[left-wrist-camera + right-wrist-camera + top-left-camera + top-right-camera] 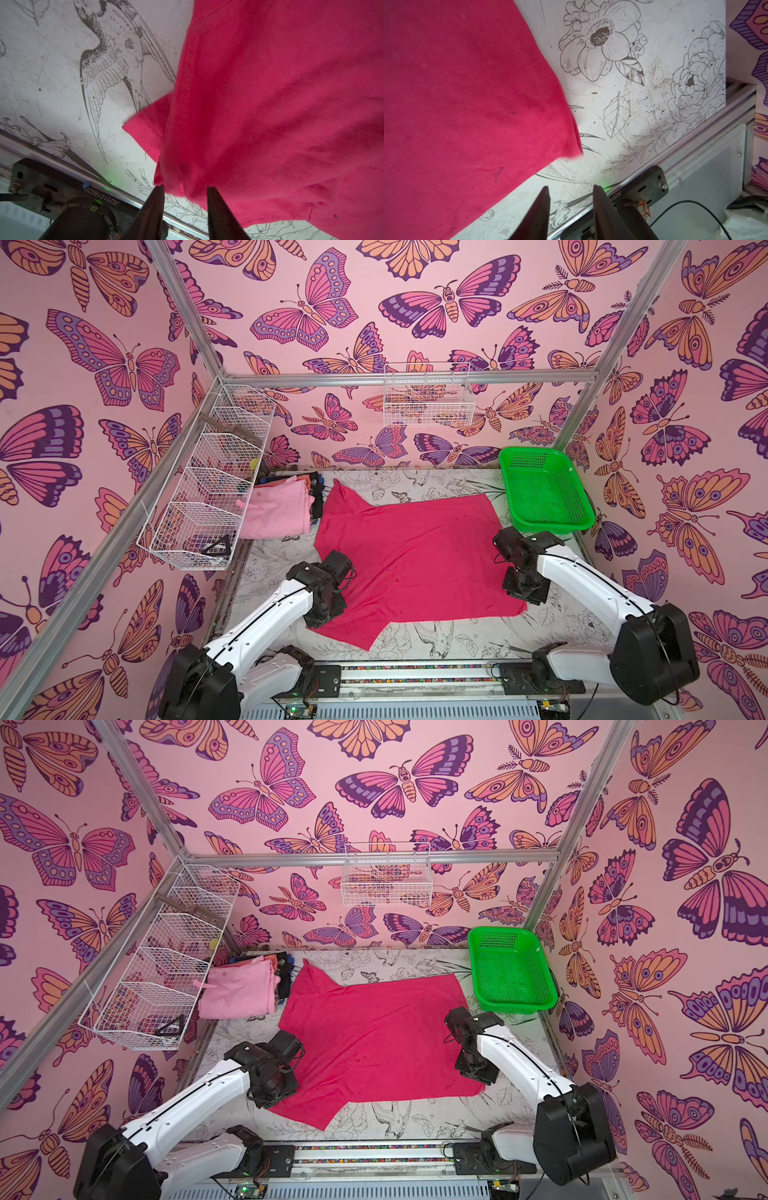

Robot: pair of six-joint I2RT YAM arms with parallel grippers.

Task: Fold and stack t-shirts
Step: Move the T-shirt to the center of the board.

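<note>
In both top views the crimson t-shirt (415, 556) lies spread nearly flat mid-surface (436, 647), with a folded light pink t-shirt (278, 510) far left and a green mesh basket (544, 489) far right. Only the left wrist view shows the left hand (185, 188) released, dark tapered jaws apart at the shirt's rumpled edge, a stitched sleeve hem nearby. The right wrist view shows the right hand (571, 187) released, clear of the cloth, over the flower-printed surface.
</note>
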